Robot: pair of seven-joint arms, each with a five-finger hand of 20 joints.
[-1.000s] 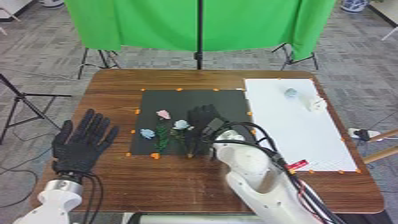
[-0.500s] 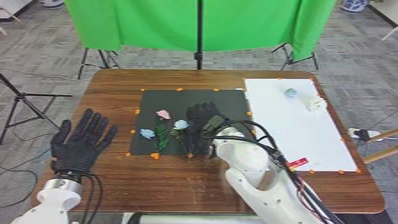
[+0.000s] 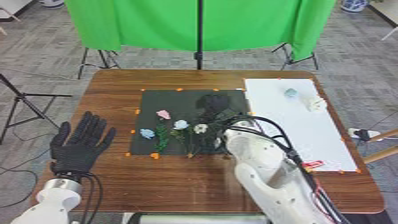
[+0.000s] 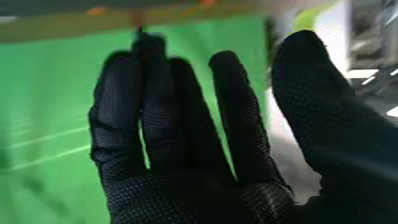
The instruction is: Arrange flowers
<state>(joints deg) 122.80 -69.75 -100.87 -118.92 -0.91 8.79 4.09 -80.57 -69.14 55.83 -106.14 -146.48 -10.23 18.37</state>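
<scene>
While posing the right hand [image 3: 214, 104] open over the black mat [image 3: 173, 100], around the middle of the frame, stretching the fingers straight and setting the thumb apart, gripping nothing visible but leaving any touch on the mat unclear. Just below in the head view, showing a cream flower [image 3: 201, 128] near that hand's wrist, then, going left, a pale blue flower [image 3: 181, 124], a pink flower [image 3: 163, 114] and a deeper blue flower [image 3: 147, 134], all lying on the mat. Judging by these four, probably getting past halfway with the arranging. At the upper right, seeing a small blue flower [image 3: 290, 92] and a white flower [image 3: 315, 103] lying on the white sheet [image 3: 284, 125], likely waiting for moving across. At the left, resting the left hand [image 3: 78, 151] open, well apart from every flower.
</scene>
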